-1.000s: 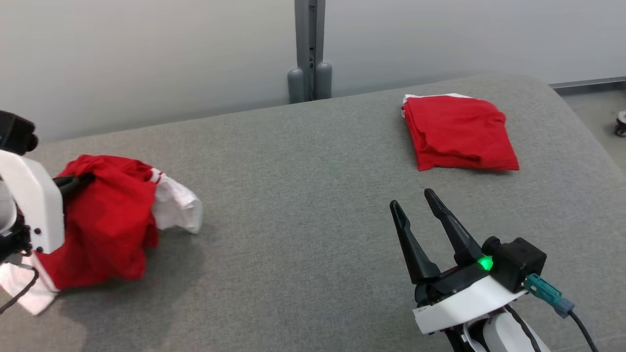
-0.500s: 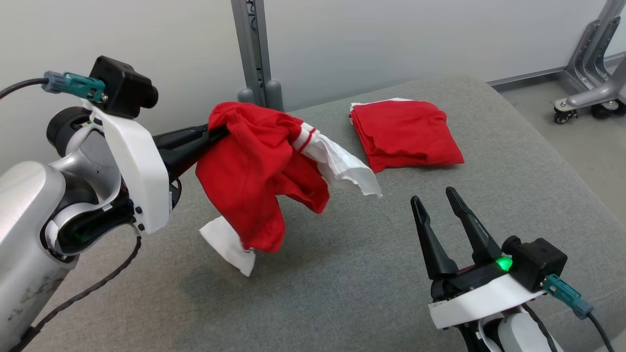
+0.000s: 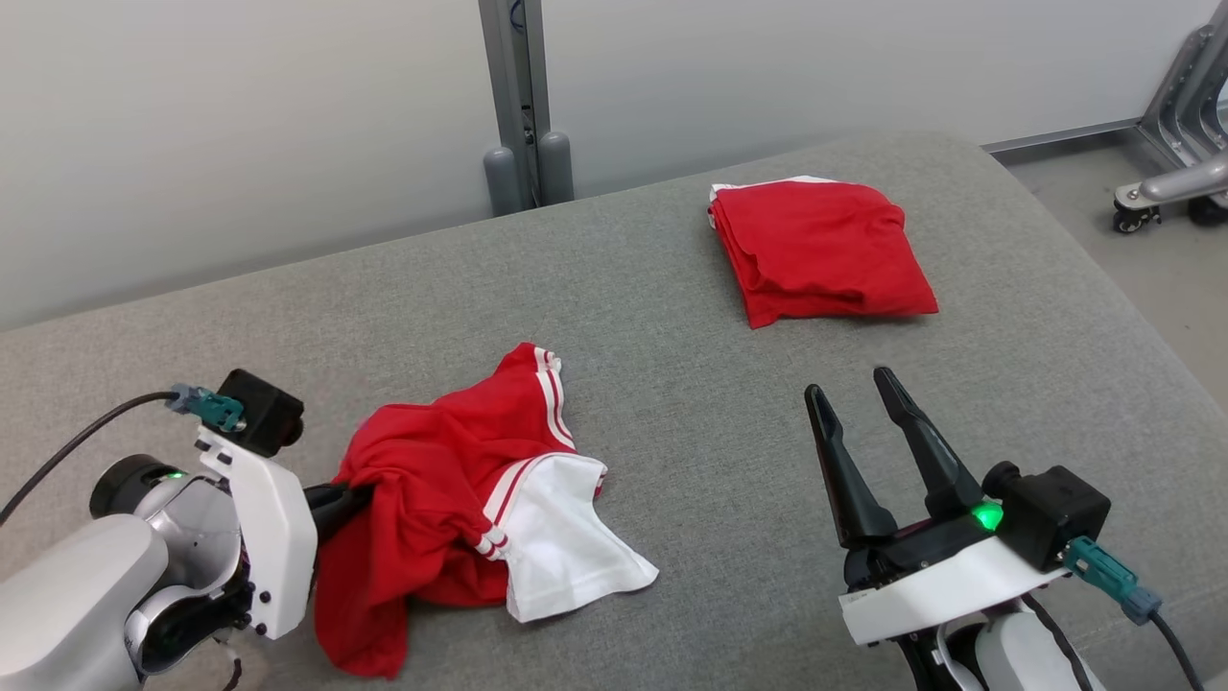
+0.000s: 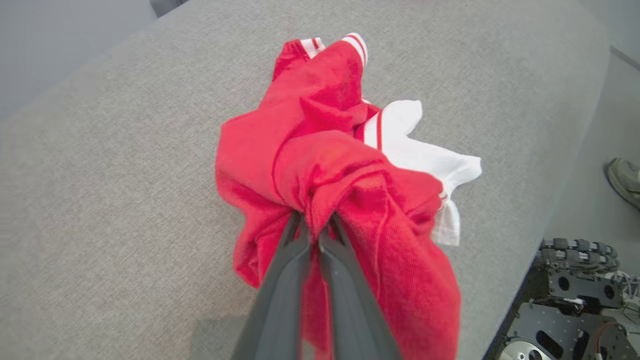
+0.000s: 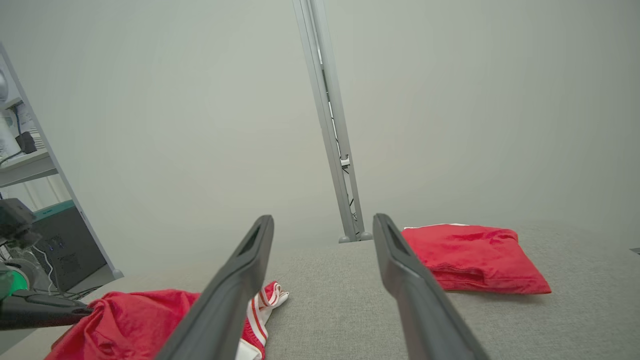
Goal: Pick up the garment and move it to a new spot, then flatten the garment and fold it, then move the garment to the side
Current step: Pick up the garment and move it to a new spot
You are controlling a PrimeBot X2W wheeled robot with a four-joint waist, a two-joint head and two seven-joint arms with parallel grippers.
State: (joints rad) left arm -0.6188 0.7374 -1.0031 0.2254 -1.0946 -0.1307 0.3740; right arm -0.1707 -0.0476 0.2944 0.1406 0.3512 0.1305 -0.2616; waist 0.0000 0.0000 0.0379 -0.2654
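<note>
The garment (image 3: 451, 489), a crumpled red piece with white, stripe-edged panels, now lies on the grey padded tabletop (image 3: 672, 403), in front of me and left of centre; the head view from half a second earlier shows it hanging clear of the surface, so the set-down has just taken place; my left tool (image 4: 311, 227) remains clenched on a bunched red fold at the garment's near edge; my right tool (image 3: 848, 384) stands released, fingers apart, above bare tabletop and well apart from the garment; a folded red garment (image 3: 825, 245) lies at the far right. Judgement: the relocation step is effectively complete; the cloth is heaped, not flat; flattening comes next, starting with release of the left tool.
</note>
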